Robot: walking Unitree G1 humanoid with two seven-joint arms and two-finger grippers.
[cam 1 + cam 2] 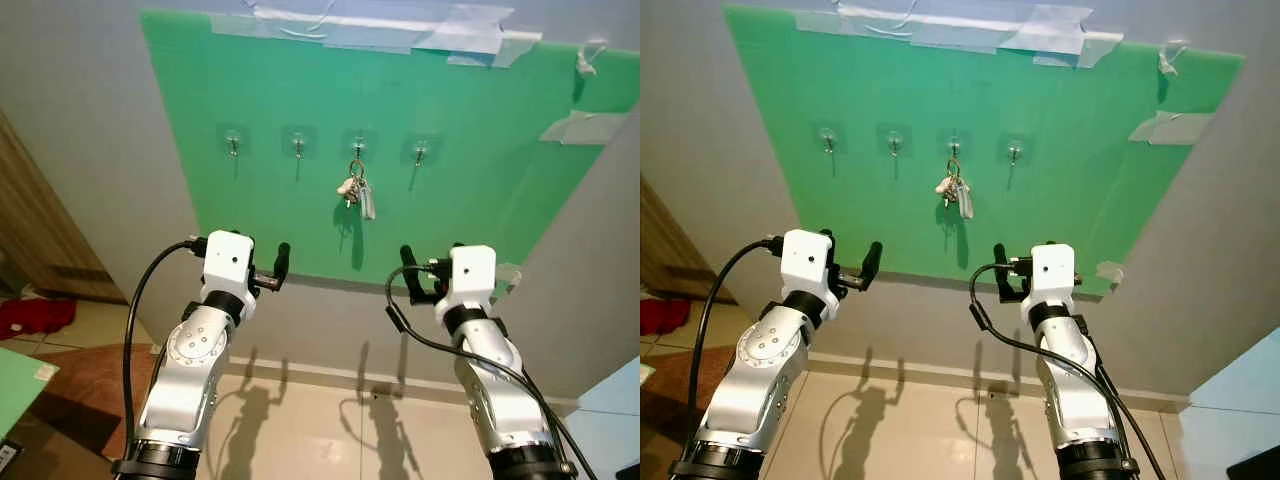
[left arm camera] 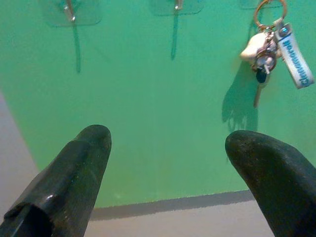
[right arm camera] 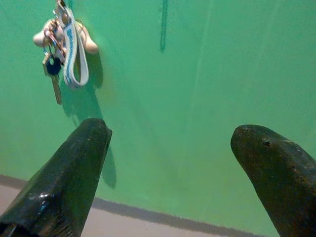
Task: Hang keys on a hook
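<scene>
**Left eye view: keys on hook, grippers clear**

The keys point(image 1: 355, 192) hang from the third hook point(image 1: 358, 146) on the green board point(image 1: 480, 170). Left gripper point(image 2: 173, 163) and right gripper point(image 3: 175, 158) sit below, fingers spread, holding nothing. Judgement: hanging looks complete; any withdrawal should go straight back, avoiding the dangling tag.

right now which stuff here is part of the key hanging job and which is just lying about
Part of the job:
- keys, hanging on the third hook from the left
- hook holding them
- left claw and right claw, both open, below the board

Just lying about:
- three bare hooks
- green board
- red cloth on the floor
- tape
</scene>
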